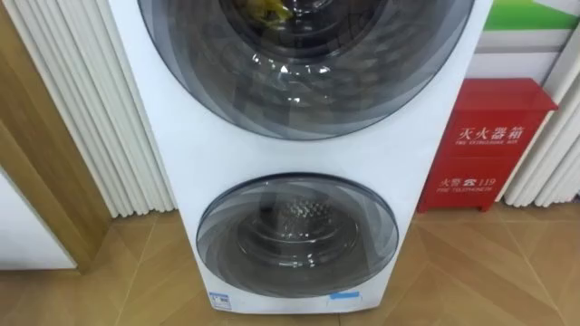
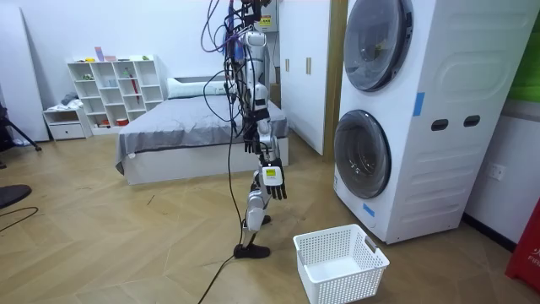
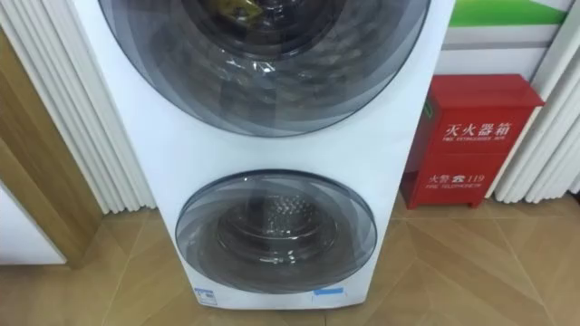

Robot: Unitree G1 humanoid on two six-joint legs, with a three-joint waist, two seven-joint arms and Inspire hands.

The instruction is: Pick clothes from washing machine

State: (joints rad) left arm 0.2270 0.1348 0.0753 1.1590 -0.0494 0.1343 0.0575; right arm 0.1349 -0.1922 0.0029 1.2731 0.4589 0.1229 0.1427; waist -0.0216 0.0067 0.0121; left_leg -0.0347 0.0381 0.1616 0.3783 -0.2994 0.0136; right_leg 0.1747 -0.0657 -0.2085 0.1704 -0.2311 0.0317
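**Head views.** I face the stacked washing machine [image 1: 208,158] head-on. At bottom centre, nearest me, its lower door [image 1: 297,237] is shut, and a bare perforated drum shows through the glass. Two small blue-and-white labels [image 1: 220,301] sit below the door at the bottom edge, their print too small for me to read. At top centre the upper door [image 1: 308,63] is likewise shut. The clothes [image 1: 265,9], a yellowish bundle, lie behind its glass at the top edge. Further back at the right of the frame, a red cabinet [image 1: 489,145] stands on the floor by the wall, with white lettering in two rows.

**Room view.** A white laundry basket [image 2: 341,262] sits on the floor at bottom centre, just before the machine at the right. The robot stands left of the basket, facing the machine. My right hand [image 2: 275,182] hangs at its side, fingers loose and holding nothing. A bed [image 2: 194,127] and a white shelf unit [image 2: 118,89] stand at the far left.
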